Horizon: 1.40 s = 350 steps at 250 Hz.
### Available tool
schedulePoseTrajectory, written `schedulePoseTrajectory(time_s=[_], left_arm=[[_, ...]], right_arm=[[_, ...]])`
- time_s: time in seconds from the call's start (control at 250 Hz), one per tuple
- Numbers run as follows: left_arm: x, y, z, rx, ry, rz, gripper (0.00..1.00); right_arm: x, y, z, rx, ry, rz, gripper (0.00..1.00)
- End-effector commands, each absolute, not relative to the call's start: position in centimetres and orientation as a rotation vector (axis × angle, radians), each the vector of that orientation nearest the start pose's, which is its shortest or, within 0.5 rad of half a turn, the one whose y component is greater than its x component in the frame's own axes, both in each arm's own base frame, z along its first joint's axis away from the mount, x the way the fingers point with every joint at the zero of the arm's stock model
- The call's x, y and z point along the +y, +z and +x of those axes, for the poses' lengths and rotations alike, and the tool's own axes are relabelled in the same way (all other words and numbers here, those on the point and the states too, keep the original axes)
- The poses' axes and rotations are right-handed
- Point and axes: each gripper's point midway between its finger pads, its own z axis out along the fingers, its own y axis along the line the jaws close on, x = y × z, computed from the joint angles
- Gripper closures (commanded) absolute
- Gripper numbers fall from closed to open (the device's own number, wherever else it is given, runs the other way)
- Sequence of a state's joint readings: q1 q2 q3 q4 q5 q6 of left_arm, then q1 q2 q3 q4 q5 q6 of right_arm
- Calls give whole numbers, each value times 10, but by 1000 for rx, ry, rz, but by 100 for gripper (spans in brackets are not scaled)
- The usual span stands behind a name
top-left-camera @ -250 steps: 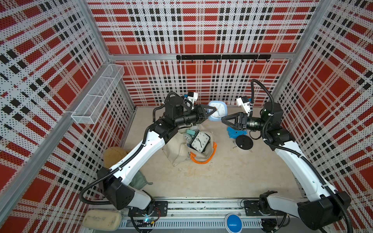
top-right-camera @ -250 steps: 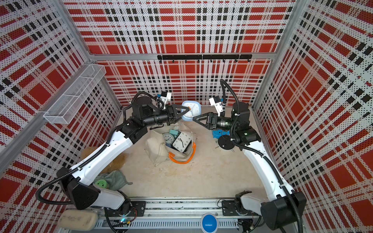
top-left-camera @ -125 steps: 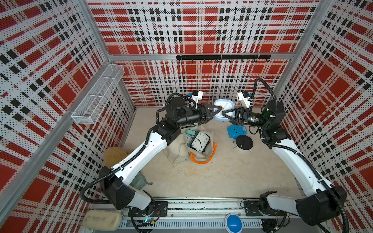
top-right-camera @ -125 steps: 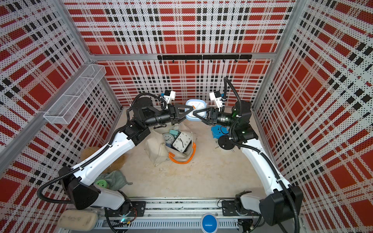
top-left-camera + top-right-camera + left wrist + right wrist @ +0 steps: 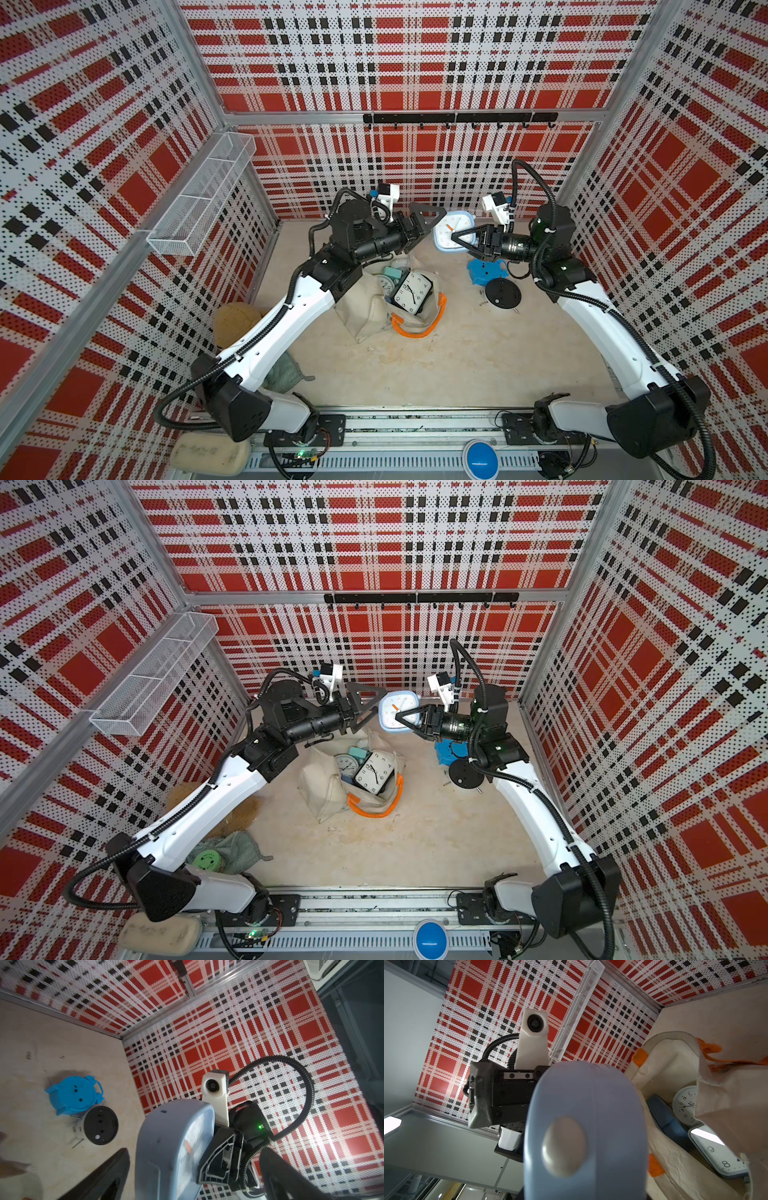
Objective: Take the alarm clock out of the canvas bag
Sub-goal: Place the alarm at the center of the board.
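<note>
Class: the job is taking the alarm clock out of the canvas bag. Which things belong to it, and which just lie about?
Belongs to the job: light-blue alarm clock, gripped by the right claw; open left claw; canvas bag; black-framed clock in the bag.
Lying about: blue clock; black-backed clock; tan plush toy; green cloth; wire basket on the wall.

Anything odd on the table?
Yes. On the right side of the table, a blue clock lies with a second clock beside it, its black back up and its thin metal legs sticking out. Both lie face down.
</note>
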<state>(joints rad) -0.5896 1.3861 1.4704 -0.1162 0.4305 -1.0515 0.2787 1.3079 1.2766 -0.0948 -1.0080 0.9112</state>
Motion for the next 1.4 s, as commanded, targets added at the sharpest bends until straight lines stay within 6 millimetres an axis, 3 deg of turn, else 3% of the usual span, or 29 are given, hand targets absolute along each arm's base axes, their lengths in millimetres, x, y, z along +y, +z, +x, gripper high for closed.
schedulePoseTrajectory(time_s=[0.0,0.172,0.22,0.344,0.524,0.684,0.828,1.016,1.396], left_arm=[[-273,443,331,1858,-1353,-80,1],[-251,431,337,1892,-1172,-82,1],[-249,428,338,1901,-1157,-79,1],[-255,418,341,1929,-1152,-58,1],[-262,400,347,1967,-1161,-54,1],[-266,385,350,1986,-1178,-65,1],[-268,376,351,1995,-1196,-80,1],[-266,369,349,1996,-1211,-87,1],[-255,357,351,2001,-1232,-131,0]], right_arm=[[236,400,327,1935,1610,-258,72],[221,376,370,2029,1530,-135,69],[213,361,389,2082,1506,-47,65],[199,318,438,2179,1507,186,67],[199,258,501,2228,1539,435,68],[206,217,539,2292,1394,574,68],[211,180,562,2378,1198,675,68],[208,147,583,2403,1056,784,66],[205,102,586,2492,967,820,62]])
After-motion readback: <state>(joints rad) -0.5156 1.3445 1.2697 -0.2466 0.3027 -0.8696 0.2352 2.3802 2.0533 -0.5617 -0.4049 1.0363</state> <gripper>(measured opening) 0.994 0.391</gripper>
